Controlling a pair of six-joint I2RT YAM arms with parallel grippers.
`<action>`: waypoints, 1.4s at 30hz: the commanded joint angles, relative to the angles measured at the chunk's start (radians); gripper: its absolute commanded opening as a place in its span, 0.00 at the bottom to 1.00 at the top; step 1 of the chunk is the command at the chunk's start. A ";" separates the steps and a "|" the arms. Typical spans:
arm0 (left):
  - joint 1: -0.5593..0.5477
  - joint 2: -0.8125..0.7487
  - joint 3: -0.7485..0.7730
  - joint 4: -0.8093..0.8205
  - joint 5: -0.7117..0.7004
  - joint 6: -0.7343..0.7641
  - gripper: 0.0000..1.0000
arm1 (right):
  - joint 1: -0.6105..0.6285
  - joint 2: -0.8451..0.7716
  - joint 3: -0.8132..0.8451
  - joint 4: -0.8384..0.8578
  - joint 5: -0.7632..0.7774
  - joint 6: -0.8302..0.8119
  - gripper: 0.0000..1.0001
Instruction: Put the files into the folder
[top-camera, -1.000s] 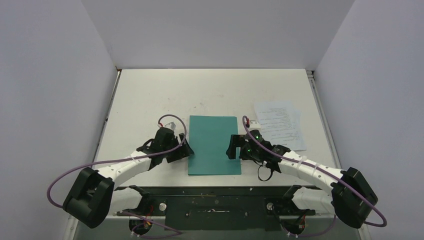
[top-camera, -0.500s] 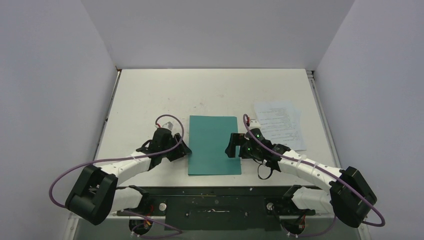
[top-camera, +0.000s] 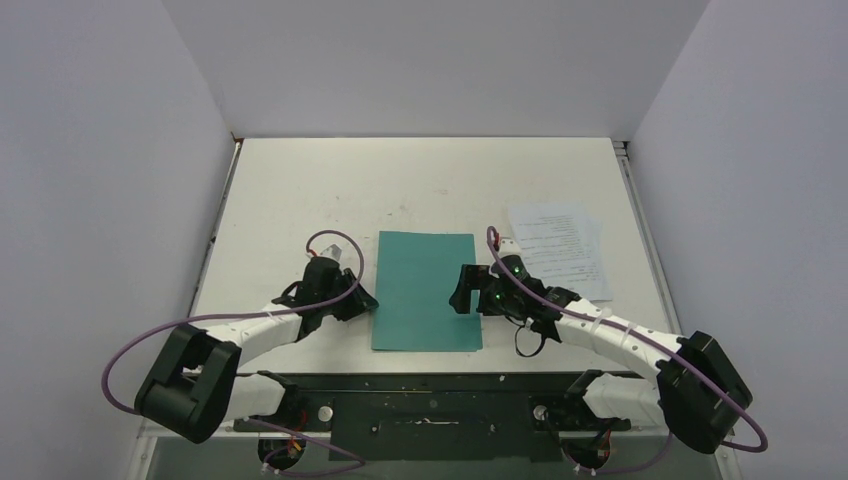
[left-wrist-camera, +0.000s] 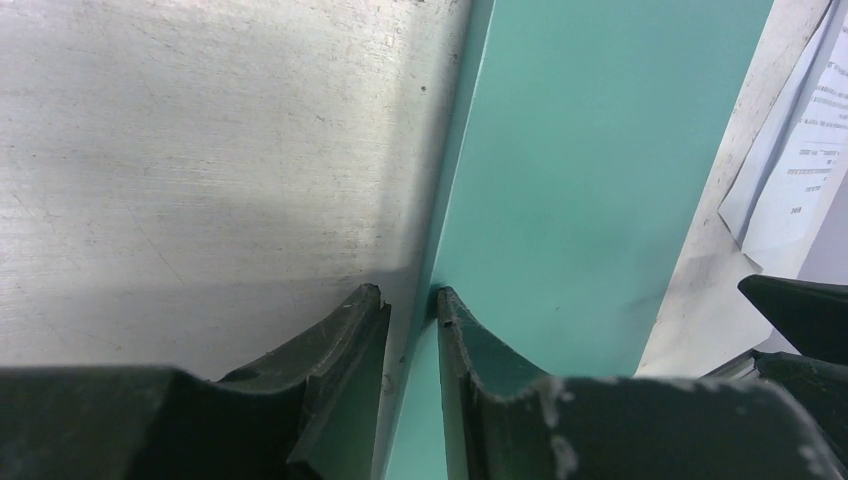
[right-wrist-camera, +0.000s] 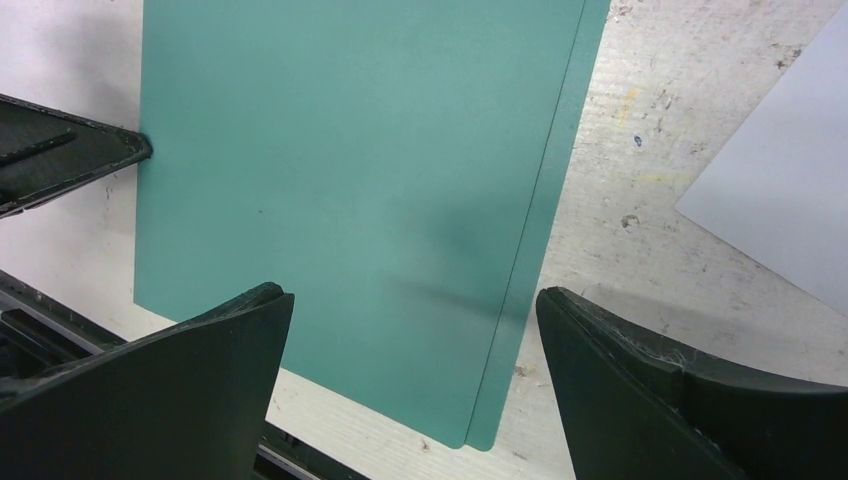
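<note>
The teal folder (top-camera: 425, 290) lies closed on the table between my two grippers. My left gripper (top-camera: 365, 300) is at its left edge. In the left wrist view that edge of the folder (left-wrist-camera: 590, 150) runs into the narrow gap of the left gripper (left-wrist-camera: 410, 295); the right finger rests on the teal card and a sliver of table shows beside the left finger. My right gripper (top-camera: 462, 290) hovers wide open over the folder's right edge (right-wrist-camera: 340, 170), nothing between its fingers (right-wrist-camera: 410, 300). The files (top-camera: 560, 250) lie as white printed sheets to the right of the folder.
The black rail of the arm bases (top-camera: 430, 385) runs along the near table edge just below the folder. White walls enclose the table on three sides. The files' corner (right-wrist-camera: 790, 200) lies close to the right gripper.
The left gripper's jaws have narrowed around the folder's left edge. The folder's near left corner has shifted slightly left. The right gripper has stayed put, open.
</note>
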 joint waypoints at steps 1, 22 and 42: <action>0.018 0.045 -0.046 -0.102 -0.072 0.023 0.21 | -0.011 0.030 0.009 0.085 -0.026 0.013 0.98; 0.029 0.084 -0.041 -0.113 -0.096 0.015 0.06 | -0.048 0.190 -0.031 0.279 -0.098 0.052 0.97; 0.028 0.107 -0.027 -0.121 -0.103 0.018 0.00 | -0.065 0.181 -0.138 0.437 -0.198 0.097 0.73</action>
